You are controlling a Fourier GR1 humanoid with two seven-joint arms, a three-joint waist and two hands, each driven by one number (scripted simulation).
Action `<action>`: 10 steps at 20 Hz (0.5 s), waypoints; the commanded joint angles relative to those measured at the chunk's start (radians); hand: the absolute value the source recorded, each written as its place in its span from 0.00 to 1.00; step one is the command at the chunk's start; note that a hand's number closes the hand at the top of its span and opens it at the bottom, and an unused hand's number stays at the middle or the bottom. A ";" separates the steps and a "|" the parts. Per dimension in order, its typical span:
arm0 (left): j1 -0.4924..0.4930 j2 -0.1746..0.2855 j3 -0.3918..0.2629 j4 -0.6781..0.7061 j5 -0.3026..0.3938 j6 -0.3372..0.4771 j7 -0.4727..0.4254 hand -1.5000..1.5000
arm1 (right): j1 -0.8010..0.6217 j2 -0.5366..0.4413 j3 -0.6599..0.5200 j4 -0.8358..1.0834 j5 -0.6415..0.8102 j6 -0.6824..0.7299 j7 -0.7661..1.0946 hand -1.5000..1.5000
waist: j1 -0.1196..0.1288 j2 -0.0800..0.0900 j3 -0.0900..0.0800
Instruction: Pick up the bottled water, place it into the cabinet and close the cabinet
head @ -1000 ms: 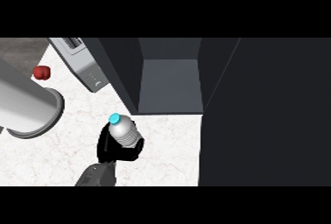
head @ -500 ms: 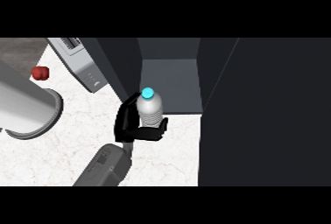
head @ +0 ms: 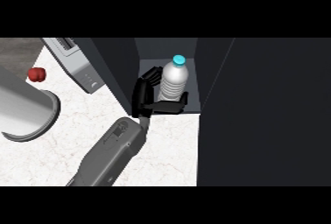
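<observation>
The left forearm lies across the white desk - the left hand is curled round the bottled water, fingers on its left, thumb across the base. The bottle is upright, blue cap on top, inside the open cabinet - a broad dark panel stands just beside it on the right.

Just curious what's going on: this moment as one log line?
step: place | left hand: shut on bottled water, upright inside cabinet | right hand: not in view
</observation>
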 commanded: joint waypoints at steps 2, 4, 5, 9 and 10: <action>-0.143 0.000 0.010 0.146 0.053 0.067 0.008 1.00 | -0.064 0.003 -0.041 -0.027 -0.091 -0.004 0.056 0.00 | 0.001 0.005 0.000; -0.163 0.000 0.063 0.244 0.064 0.010 -0.027 1.00 | -0.024 0.005 -0.027 -0.043 -0.105 0.014 0.042 0.00 | -0.007 0.007 -0.001; -0.242 0.000 0.079 0.264 0.053 0.044 0.039 1.00 | 0.020 0.004 -0.023 -0.044 -0.066 0.027 0.000 0.00 | -0.013 0.003 0.000; -0.342 0.003 0.092 0.433 0.053 0.045 -0.005 1.00 | -0.031 -0.011 -0.068 -0.024 -0.111 0.042 0.024 0.00 | -0.026 0.014 0.000; -0.321 0.000 0.017 0.445 0.018 0.105 -0.018 1.00 | -0.043 0.000 -0.067 0.000 -0.105 0.042 0.002 0.00 | -0.033 0.013 0.000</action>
